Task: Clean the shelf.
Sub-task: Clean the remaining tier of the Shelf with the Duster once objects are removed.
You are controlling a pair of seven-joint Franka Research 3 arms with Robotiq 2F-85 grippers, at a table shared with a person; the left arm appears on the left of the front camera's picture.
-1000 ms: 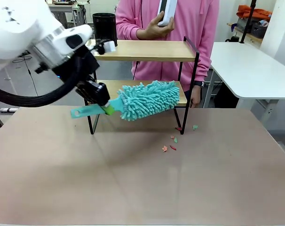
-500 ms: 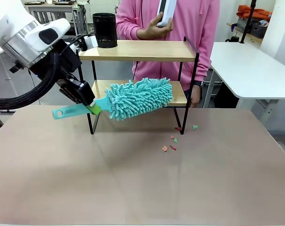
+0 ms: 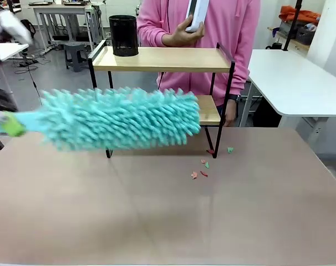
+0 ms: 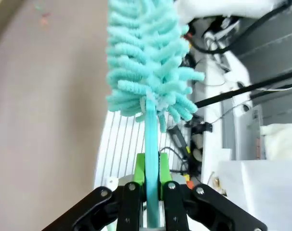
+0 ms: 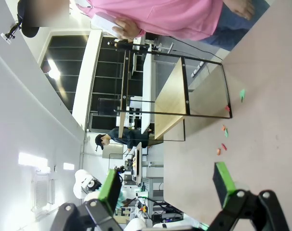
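Clamping left gripper (image 4: 152, 169) on duster (image 3: 118, 119) handle, head stretched ahead across shelf (image 3: 162, 59) front; holding right gripper (image 5: 167, 183) wide apart and empty, with shelf and coloured scraps (image 3: 203, 169) far ahead on tabletop (image 3: 157, 221).

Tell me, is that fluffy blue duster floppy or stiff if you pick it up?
The duster head is probably soft: its noodly strands would likely squash when pushed. Its handle looks stiff, running straight out of the left claw. It is likely light, since a pinch on the thin handle alone carries it.
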